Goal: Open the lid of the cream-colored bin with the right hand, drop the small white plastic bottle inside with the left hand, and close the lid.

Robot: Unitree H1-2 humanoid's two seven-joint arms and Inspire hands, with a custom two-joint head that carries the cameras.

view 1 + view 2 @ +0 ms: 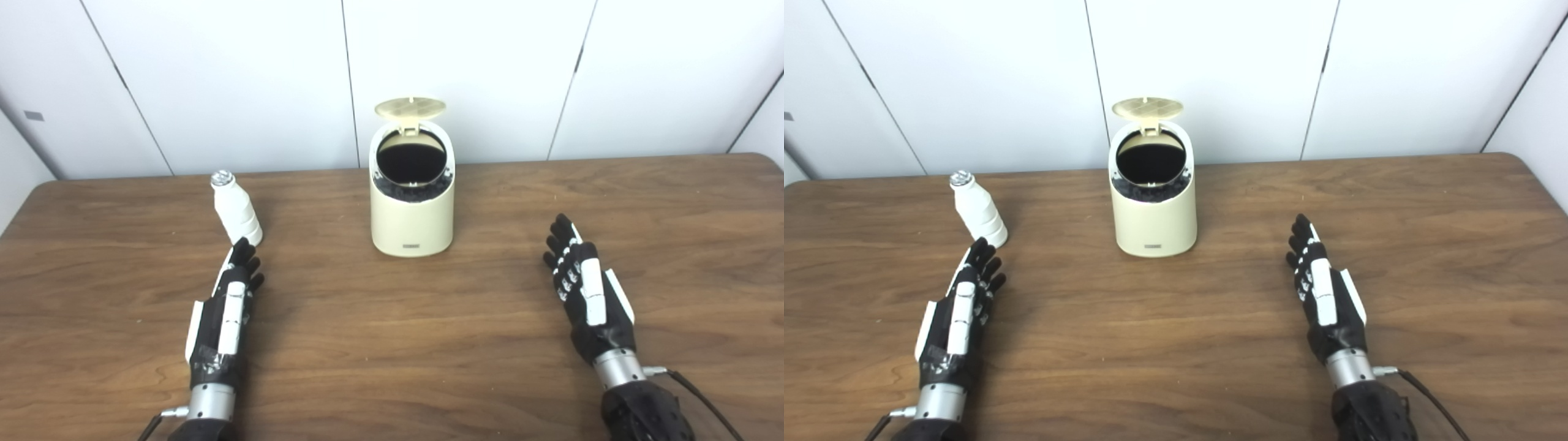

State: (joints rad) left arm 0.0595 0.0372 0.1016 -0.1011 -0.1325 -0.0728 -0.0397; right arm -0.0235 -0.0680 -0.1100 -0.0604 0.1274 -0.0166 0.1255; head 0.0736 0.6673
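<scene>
The bin (411, 214) is cream-coloured with a small grey label low on its front, a black liner showing dark through its round opening, and a paler cream lid (410, 108) whose underside bears a faint grid of ribs. The small plastic bottle (237, 209) is white with ridged bands around its body and a shiny silver foil cap, and it stands on a table (392, 343) of dark brown wood with streaky grain, before white wall panels (245, 79) split by thin dark seams. The left hand (229, 306) and right hand (585, 291) are both black with white plates along the back and fingers, silver metal at the wrists, and black cables trailing off.
</scene>
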